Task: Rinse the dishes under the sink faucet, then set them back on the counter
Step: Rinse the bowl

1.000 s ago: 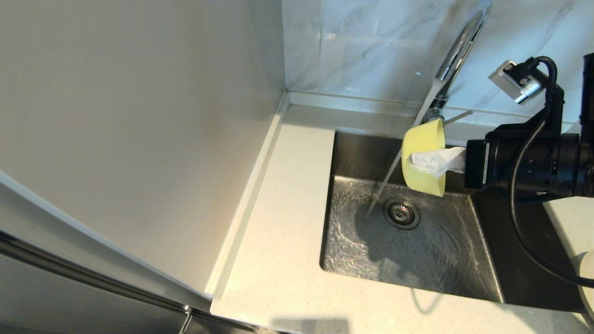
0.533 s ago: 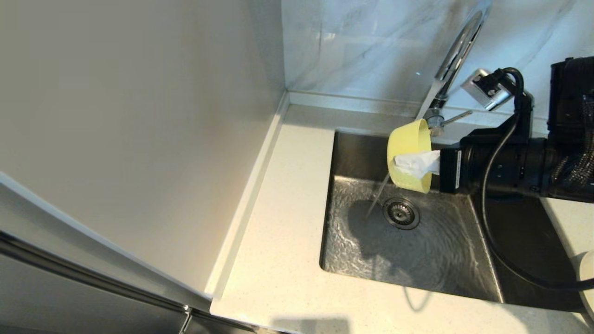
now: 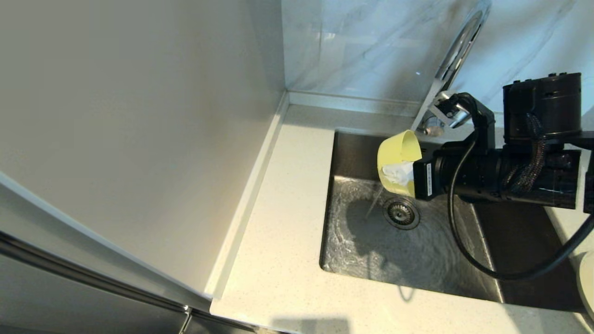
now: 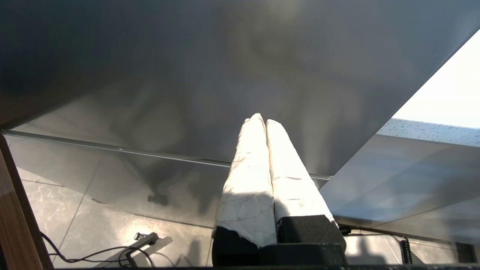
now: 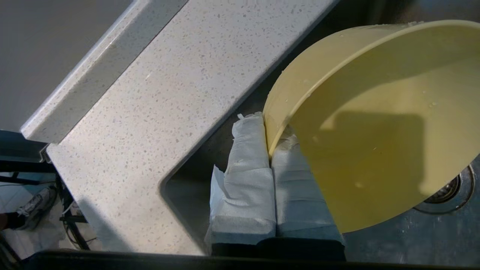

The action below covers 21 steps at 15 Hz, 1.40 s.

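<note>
Home kitchen, steel sink, chrome faucet, speckled stone counter, marble backsplash

A: What hides behind the right pincer?
B: Part of the bowl; the arm covers the faucet base too.
A: Anything cut off?
B: The plate, well behind the pincer, shows only a sliver at the edge.

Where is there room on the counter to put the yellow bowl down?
The widest bare patch of counter lies between the wall and the sink's left edge. The strip in front of the sink is bare too. The right side is crowded: the right arm reaches across there, and a plate sits at the corner.
</note>
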Tool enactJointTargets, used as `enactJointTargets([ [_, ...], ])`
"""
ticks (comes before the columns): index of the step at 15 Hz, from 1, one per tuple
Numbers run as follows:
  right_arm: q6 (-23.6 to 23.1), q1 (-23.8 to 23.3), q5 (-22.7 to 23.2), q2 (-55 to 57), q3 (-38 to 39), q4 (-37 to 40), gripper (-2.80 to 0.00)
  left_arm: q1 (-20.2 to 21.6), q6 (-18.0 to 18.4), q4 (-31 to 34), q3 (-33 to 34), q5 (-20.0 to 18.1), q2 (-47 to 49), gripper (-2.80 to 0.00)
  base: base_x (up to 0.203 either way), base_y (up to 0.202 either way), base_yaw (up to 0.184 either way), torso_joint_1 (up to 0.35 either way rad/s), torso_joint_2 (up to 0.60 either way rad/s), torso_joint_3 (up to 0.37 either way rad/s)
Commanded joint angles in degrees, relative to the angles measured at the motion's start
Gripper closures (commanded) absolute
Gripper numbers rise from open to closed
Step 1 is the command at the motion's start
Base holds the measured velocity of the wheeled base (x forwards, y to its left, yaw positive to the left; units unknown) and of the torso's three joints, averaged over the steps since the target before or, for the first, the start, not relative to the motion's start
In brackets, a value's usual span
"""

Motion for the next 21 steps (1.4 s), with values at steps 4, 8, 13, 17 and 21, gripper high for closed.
enactJointTargets([
  [4,-0.68,-0.07,0.01,2.83,-0.21,-0.83,0.0,0.0,0.0,0.0,0.0,-0.06,0.0,0.0,0.0,0.0,0.0,0.0,0.0,0.0],
  [8,-0.68,-0.16,-2.87,4.79,-2.49,-0.85,0.0,0.0,0.0,0.0,0.0,0.03,0.0,0.0,0.0,0.0,0.0,0.0,0.0,0.0],
  [13,-0.68,-0.24,-7.81,6.25,-3.34,-0.85,0.0,0.0,0.0,0.0,0.0,0.01,0.0,0.0,0.0,0.0,0.0,0.0,0.0,0.0],
  [17,-0.68,-0.24,-12.06,7.78,-4.51,-2.05,0.0,0.0,0.0,0.0,0.0,0.02,0.0,0.0,0.0,0.0,0.0,0.0,0.0,0.0],
  [21,-0.68,-0.16,-13.34,8.33,-5.1,-2.17,0.0,0.0,0.0,0.0,0.0,-0.03,0.0,0.0,0.0,0.0,0.0,0.0,0.0,0.0],
])
